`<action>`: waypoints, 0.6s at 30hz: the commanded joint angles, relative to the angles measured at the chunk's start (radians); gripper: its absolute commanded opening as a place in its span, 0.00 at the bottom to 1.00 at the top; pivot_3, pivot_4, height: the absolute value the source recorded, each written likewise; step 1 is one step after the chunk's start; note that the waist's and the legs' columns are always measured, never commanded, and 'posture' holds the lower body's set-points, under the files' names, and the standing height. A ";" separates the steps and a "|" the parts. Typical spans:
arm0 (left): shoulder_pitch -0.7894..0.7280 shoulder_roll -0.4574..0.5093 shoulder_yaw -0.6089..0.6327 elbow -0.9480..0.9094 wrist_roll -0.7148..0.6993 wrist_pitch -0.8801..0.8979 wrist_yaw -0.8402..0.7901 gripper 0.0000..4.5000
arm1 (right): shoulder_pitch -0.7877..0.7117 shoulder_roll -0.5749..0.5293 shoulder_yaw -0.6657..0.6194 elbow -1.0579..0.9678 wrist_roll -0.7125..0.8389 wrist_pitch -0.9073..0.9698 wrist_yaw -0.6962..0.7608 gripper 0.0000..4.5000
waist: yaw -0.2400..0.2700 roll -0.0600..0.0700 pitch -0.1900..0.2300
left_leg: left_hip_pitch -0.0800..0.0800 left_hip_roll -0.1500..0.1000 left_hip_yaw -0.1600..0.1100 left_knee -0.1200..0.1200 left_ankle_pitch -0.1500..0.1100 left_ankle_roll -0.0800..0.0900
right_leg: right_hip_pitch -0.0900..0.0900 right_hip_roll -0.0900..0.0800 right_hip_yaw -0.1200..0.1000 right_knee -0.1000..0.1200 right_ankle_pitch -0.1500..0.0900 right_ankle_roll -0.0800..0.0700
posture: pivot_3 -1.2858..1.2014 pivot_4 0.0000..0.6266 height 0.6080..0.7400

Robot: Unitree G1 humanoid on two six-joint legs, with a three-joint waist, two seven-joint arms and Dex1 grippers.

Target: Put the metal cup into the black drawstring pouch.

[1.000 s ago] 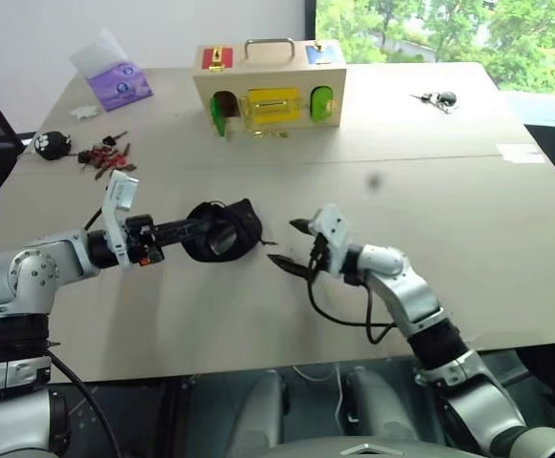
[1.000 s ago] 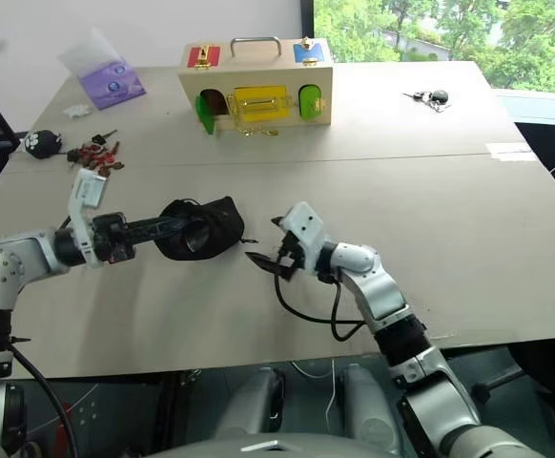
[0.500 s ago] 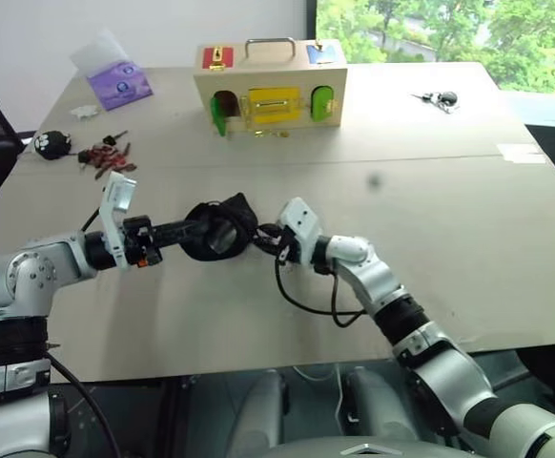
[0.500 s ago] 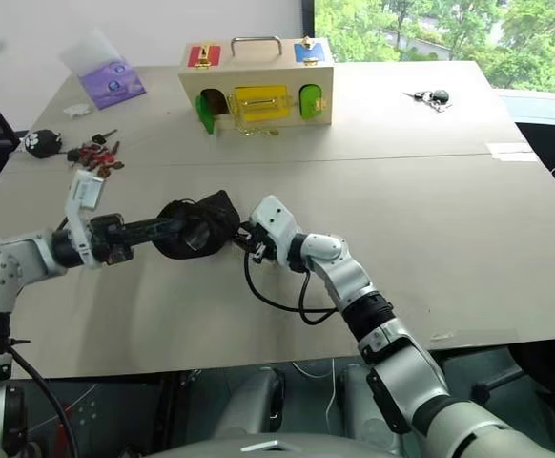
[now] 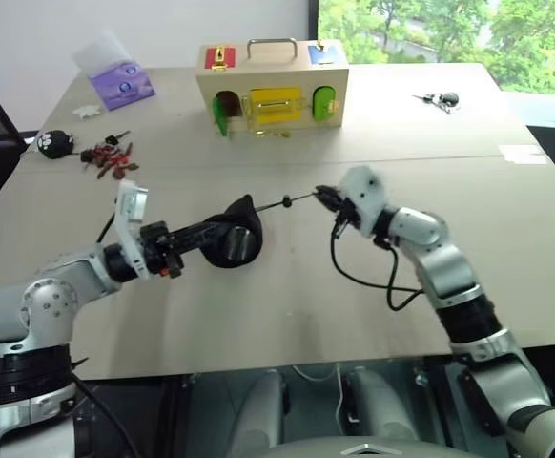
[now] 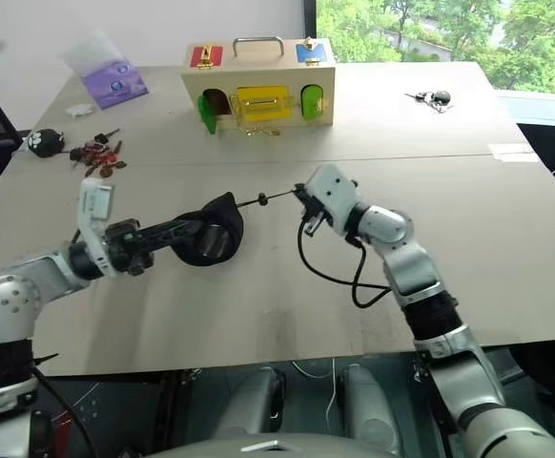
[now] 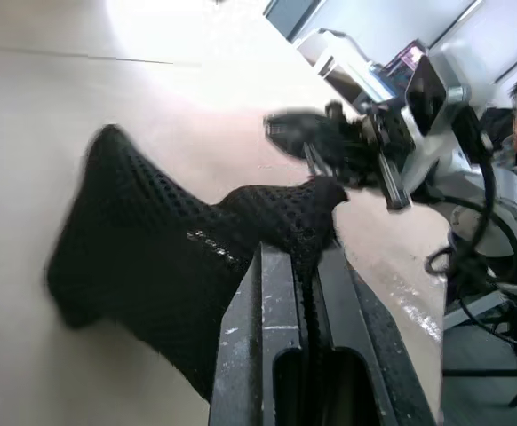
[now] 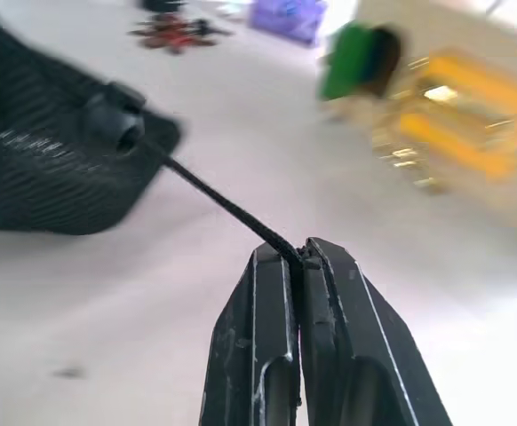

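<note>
we take the wooden latch box [image 5: 271, 84] at the far side of the table [image 5: 506, 248] as our landmark. the black drawstring pouch [image 5: 232, 237] lies on the table in front of the box, toward us and a little to our left of it. our left gripper [image 7: 296, 266] has its jaws pressed together on the pouch's fabric edge. our right gripper [image 8: 296, 253] sits in front of the box, a little to its right, jaws clamped on the thin cord [image 5: 299, 199], which runs taut from the pouch mouth past a small bead [image 8: 115, 122].

the metal cup appears to be inside the pouch already; in the right eye view we make out a rounded grey rim at the mouth, though we cannot be sure.

we judge the pouch soft, light and floppy, a mesh weave that gives no shape of its own, so it needs an anchor on the cloth while the cord is drawn. the cord is thin and may slip; holding it close to the bead seems safest. the cup, smooth steel, could slide out if the mouth tips down.
</note>
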 commanded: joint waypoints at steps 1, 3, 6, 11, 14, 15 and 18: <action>-0.045 -0.046 -0.007 -0.162 -0.067 0.002 0.102 0.28 | -0.100 -0.084 -0.058 -0.146 -0.030 0.043 0.002 0.00 | 0.000 0.000 0.000 | 0.000 0.000 0.000 0.000 0.000 0.000 | 0.000 0.000 0.000 0.001 0.000 0.000 | 0.52 0.24 1.00; -0.077 -0.076 -0.047 -0.222 -0.030 -0.029 0.169 0.47 | -0.142 -0.117 -0.068 -0.185 -0.020 0.074 0.019 0.00 | 0.001 0.000 0.000 | 0.000 0.000 0.000 0.001 0.000 0.000 | 0.000 0.000 0.000 0.001 0.000 0.000 | 0.52 0.24 1.00; -0.185 -0.159 -0.116 -0.274 0.049 -0.074 0.330 0.81 | -0.225 -0.171 -0.079 -0.234 -0.011 0.115 0.058 0.00 | 0.003 0.000 0.000 | 0.000 -0.001 0.001 0.003 0.000 0.000 | 0.000 0.000 0.000 0.003 0.000 0.000 | 0.52 0.24 1.00; -0.357 -0.229 -0.257 -0.183 0.180 -0.131 0.409 0.89 | -0.307 -0.211 -0.072 -0.267 -0.002 0.156 0.097 0.00 | 0.005 0.000 0.000 | 0.000 -0.003 0.002 0.007 0.000 0.000 | 0.001 0.001 0.000 0.005 0.000 0.000 | 0.52 0.24 1.00; -0.433 -0.289 -0.289 -0.100 0.219 -0.184 0.408 0.89 | -0.331 -0.218 -0.064 -0.272 -0.002 0.166 0.105 0.00 | 0.004 0.000 0.000 | -0.001 -0.004 0.003 0.008 0.000 0.000 | 0.001 0.001 -0.001 0.006 0.000 0.000 | 0.52 0.24 1.00; -0.449 -0.305 -0.303 -0.080 0.237 -0.210 0.398 0.89 | -0.337 -0.220 -0.062 -0.271 -0.003 0.165 0.106 0.00 | 0.001 0.000 0.000 | -0.001 -0.004 0.004 0.008 0.000 0.000 | 0.001 0.001 0.000 0.006 0.000 0.000 | 0.52 0.24 1.00; -0.481 -0.338 -0.337 -0.026 0.272 -0.270 0.359 0.89 | -0.348 -0.219 -0.059 -0.270 -0.003 0.171 0.106 0.00 | 0.000 0.000 0.000 | -0.001 -0.003 0.004 0.008 0.000 0.000 | 0.000 0.001 0.000 0.007 0.000 0.000 | 0.52 0.24 1.00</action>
